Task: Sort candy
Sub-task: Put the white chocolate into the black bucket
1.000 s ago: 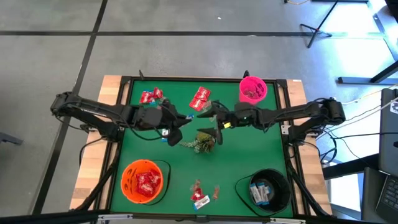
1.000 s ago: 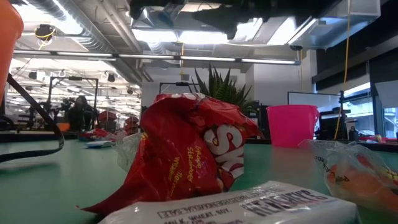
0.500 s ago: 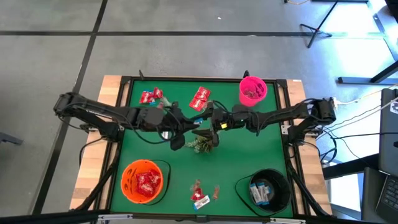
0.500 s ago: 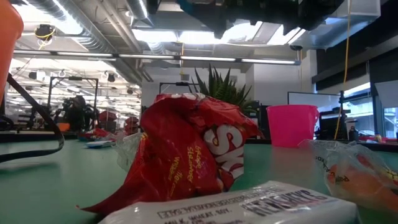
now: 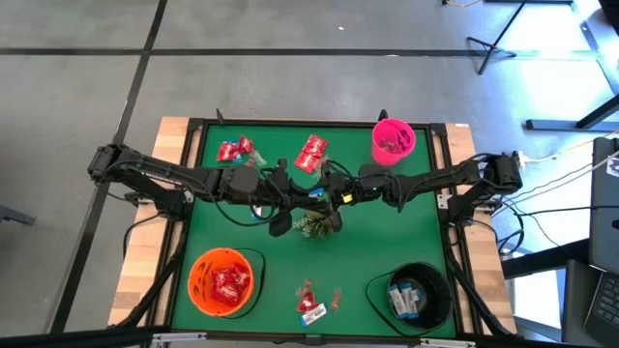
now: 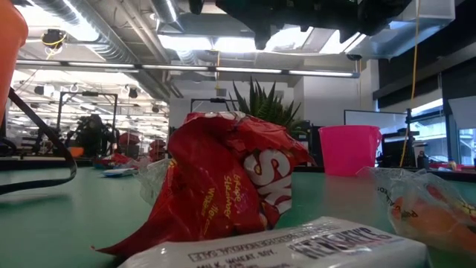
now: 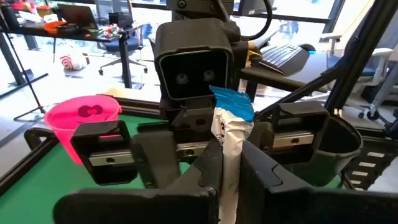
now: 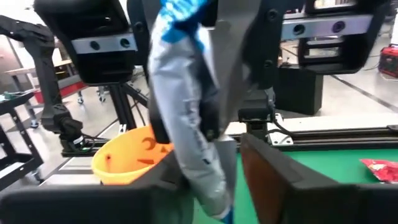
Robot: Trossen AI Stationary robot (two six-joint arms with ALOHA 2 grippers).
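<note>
Handoff mid-bench [image 5: 232, 232] | left gripper [image 5: 311, 191] clamps white-blue candy [image 7: 229, 134] | right gripper [image 5: 324, 190] around it, grip: we cannot tell

Matt green felt-like cover on the tabletop [image 5: 387, 232], pale wood at its edges. The red packet [image 6: 230, 179] is crinkled glossy foil. Pink bowl [image 6: 348, 149] looks smooth plastic. White-and-blue packet [image 7: 227, 140] is creased film.

White-and-blue candy packet [image 7: 229, 134] upright between both end effectors mid-worktop; red packets [image 5: 311, 153] at far edge; mixed pieces [image 5: 314, 300] at near edge.
</note>
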